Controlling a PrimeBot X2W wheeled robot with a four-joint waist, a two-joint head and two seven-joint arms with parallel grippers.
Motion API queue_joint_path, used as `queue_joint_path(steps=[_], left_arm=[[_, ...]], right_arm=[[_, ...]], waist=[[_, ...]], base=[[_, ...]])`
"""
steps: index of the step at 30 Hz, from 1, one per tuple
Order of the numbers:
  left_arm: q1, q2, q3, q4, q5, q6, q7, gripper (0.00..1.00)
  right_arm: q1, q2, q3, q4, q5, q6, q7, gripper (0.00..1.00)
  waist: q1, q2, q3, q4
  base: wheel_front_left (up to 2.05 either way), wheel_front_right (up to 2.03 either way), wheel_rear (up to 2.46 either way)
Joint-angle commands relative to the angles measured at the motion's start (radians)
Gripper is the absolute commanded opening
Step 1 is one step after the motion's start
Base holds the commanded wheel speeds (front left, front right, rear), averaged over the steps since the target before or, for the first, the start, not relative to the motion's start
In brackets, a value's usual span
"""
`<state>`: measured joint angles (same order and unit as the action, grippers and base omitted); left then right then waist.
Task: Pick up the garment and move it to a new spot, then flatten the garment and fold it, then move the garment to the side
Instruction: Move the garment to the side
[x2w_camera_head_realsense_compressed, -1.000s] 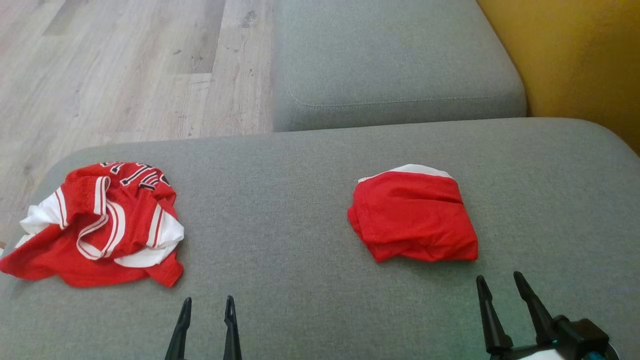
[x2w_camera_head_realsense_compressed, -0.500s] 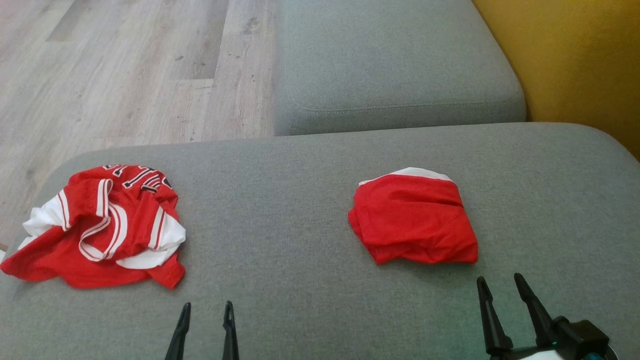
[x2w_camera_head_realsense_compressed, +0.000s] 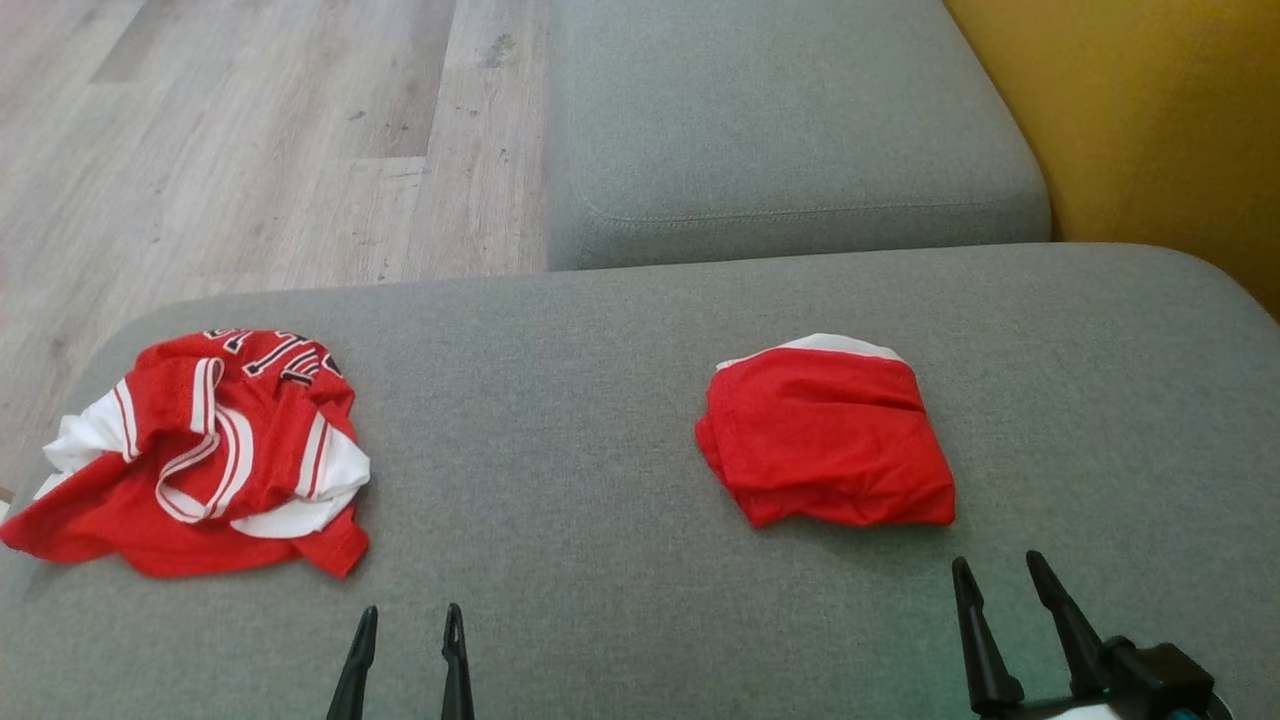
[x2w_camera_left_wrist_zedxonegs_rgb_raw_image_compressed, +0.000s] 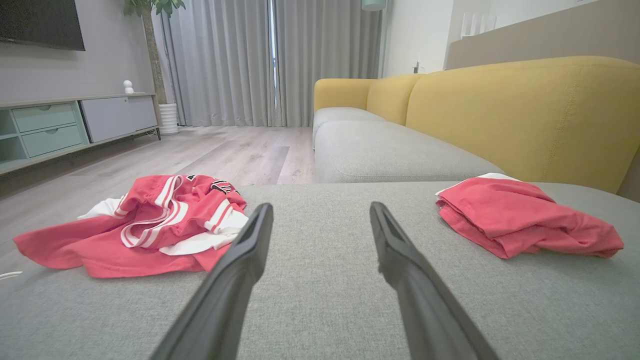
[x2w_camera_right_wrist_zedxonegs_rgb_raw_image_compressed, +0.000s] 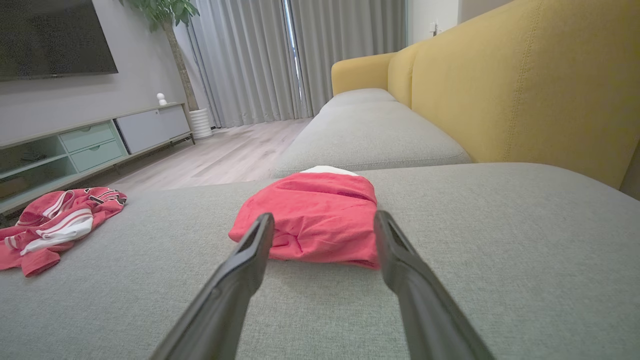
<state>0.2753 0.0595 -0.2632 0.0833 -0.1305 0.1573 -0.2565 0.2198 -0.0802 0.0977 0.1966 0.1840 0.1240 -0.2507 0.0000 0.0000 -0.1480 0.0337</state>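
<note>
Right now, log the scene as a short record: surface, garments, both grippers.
surface: grey sofa cushion
robot's left: crumpled jersey, red and white, bunched up
robot's right: folded garment, red, compact
left gripper: open, holding nothing
right gripper: open, holding nothing, just short of the folded garment

Left claw (x2w_camera_head_realsense_compressed: 405, 612) spread; right claw (x2w_camera_head_realsense_compressed: 998, 564) spread.

A crumpled red-and-white jersey (x2w_camera_head_realsense_compressed: 195, 455) lies at the left of the grey sofa cushion (x2w_camera_head_realsense_compressed: 560, 420); a folded red garment (x2w_camera_head_realsense_compressed: 825, 440) rests right of centre, well apart from it. The right gripper (x2w_camera_head_realsense_compressed: 998, 560) sits near the garment's front edge, fingers spread; the left gripper (x2w_camera_head_realsense_compressed: 410, 610) is likewise spread and empty.
</note>
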Motion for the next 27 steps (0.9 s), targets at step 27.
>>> queue_joint_path(steps=[27], left_arm=[[-0.179, -0.009, -0.079, -0.094, 0.009, 0.014, -0.005, 1.00]], right_arm=[[-0.376, -0.134, -0.061, 0.142, 0.168, 0.007, 0.217, 1.00]], waist=[[0.0000, 0.0000, 0.287, 0.044]], base=[[0.00, 0.00, 0.00]])
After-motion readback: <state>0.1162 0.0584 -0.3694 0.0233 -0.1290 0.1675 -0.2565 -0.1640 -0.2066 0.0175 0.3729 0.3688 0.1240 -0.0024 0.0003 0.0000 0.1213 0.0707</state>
